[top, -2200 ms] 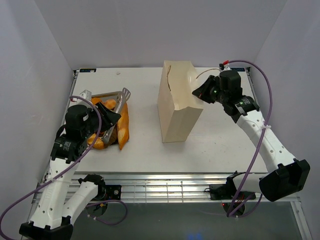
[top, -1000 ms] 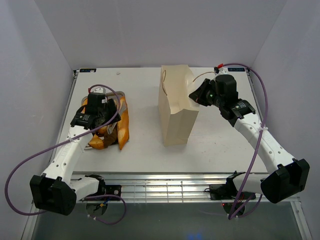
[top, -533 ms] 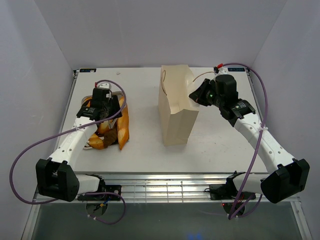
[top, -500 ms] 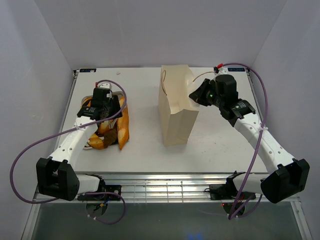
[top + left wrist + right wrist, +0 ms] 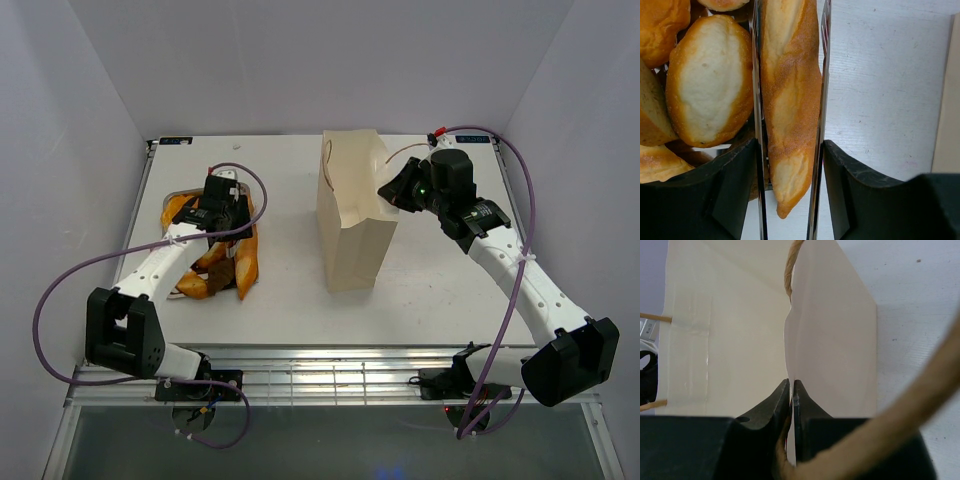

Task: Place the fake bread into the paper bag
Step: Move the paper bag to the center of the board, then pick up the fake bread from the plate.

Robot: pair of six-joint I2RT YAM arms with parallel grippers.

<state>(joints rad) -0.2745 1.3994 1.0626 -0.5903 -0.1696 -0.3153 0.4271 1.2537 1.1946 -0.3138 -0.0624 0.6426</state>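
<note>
The fake bread (image 5: 213, 262) lies heaped on a steel tray (image 5: 180, 293) at the left. My left gripper (image 5: 225, 205) hovers over it, holding silver tongs (image 5: 821, 115). The two tong blades flank the long baguette (image 5: 790, 95), whose pointed tip hangs between my fingers (image 5: 740, 190). An oval roll (image 5: 710, 80) lies just left of the blades. The paper bag (image 5: 355, 230) stands upright at mid-table. My right gripper (image 5: 791, 385) is shut on the bag's thin right wall (image 5: 832, 340), holding the mouth open.
A brown cord handle (image 5: 920, 385) loops across the right wrist view. The bag's left edge (image 5: 947, 100) shows at the far right of the left wrist view, with bare white table (image 5: 880, 75) between it and the baguette.
My left arm has reached farther back and to the right over the tray, tongs still in its grip. The right arm and the bag have stayed still.
</note>
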